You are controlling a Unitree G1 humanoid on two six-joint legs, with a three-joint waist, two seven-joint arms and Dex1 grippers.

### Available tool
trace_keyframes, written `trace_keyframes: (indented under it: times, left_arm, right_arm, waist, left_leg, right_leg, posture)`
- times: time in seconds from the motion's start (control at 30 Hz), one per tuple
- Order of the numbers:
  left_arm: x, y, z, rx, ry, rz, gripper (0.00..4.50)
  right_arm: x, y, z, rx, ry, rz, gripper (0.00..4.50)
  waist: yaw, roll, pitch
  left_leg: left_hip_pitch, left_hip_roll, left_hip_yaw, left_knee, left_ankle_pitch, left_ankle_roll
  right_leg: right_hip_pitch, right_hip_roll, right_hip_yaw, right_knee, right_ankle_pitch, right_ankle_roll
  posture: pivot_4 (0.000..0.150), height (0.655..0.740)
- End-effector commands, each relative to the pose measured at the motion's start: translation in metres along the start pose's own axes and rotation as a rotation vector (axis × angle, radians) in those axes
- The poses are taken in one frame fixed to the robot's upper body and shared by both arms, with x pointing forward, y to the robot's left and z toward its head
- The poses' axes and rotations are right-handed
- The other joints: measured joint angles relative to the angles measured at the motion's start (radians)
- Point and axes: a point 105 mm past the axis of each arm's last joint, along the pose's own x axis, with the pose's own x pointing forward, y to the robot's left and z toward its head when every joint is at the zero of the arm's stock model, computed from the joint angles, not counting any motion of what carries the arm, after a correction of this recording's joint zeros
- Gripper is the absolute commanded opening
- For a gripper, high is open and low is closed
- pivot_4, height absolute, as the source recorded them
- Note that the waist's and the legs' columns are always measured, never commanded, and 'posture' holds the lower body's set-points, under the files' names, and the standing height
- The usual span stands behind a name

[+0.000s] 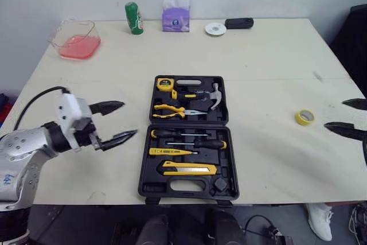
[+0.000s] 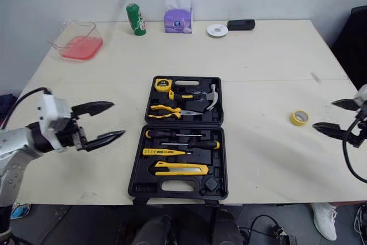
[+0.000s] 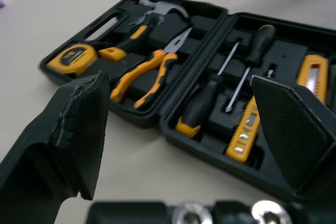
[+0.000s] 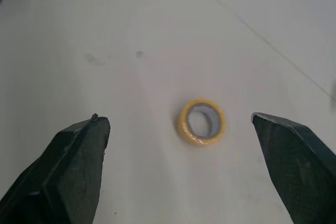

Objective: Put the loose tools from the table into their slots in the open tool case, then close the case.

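Case (image 1: 186, 123) sat open on the desk (image 1: 275, 73), most slots filled. Tape roll (image 1: 304, 122) lay loose right of it (last item, I'd guess). Right jaws gaped beside it, left jaws too, both empty. Lid not closed.

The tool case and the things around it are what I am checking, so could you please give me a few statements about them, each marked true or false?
1. The tool case lies open on the table. True.
2. The yellow tape roll sits in a slot of the case. False: it lies on the table to the right of the case, apart from it.
3. The right gripper is shut on the tape roll. False: it is open, and the roll lies clear of its fingers.
4. The left gripper is open and holds nothing. True.
5. The hammer lies in the far half of the case. True.
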Motion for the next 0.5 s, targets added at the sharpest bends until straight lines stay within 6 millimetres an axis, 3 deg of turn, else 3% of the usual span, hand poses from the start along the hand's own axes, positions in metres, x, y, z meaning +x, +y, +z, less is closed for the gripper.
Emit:
trace_keyframes:
  times: [0.03,0.2,0.5]
  left_arm:
    - [0.020,-0.020,0.026,0.033,-0.080,-0.147,4.48]
    - [0.036,-0.033,0.038,0.035,-0.128,-0.249,4.48]
    - [0.047,-0.054,0.049,-0.024,-0.178,-0.337,4.48]
  right_arm:
    - [0.014,-0.006,-0.003,-0.063,0.155,0.047,4.50]
    - [0.031,-0.018,0.004,-0.032,0.229,0.099,4.50]
    - [0.043,-0.030,-0.007,-0.016,0.408,0.168,4.50]
  waist:
    - [0.000,0.000,0.000]
    - [0.000,0.000,0.001]
    - [0.001,0.000,0.001]
  left_leg:
    - [-0.006,-0.001,0.000,0.004,0.000,0.001]
    - [-0.013,-0.003,0.000,0.005,0.002,0.003]
    - [-0.014,-0.004,-0.001,0.005,0.003,0.004]
  right_leg:
    - [-0.005,-0.001,0.000,0.000,0.000,0.001]
    - [-0.009,0.002,-0.001,0.002,0.002,0.003]
    - [-0.009,0.003,-0.002,0.002,0.003,0.004]
  posture:
    - [0.150,0.7400]
    - [0.150,0.7400]
    - [0.150,0.7400]
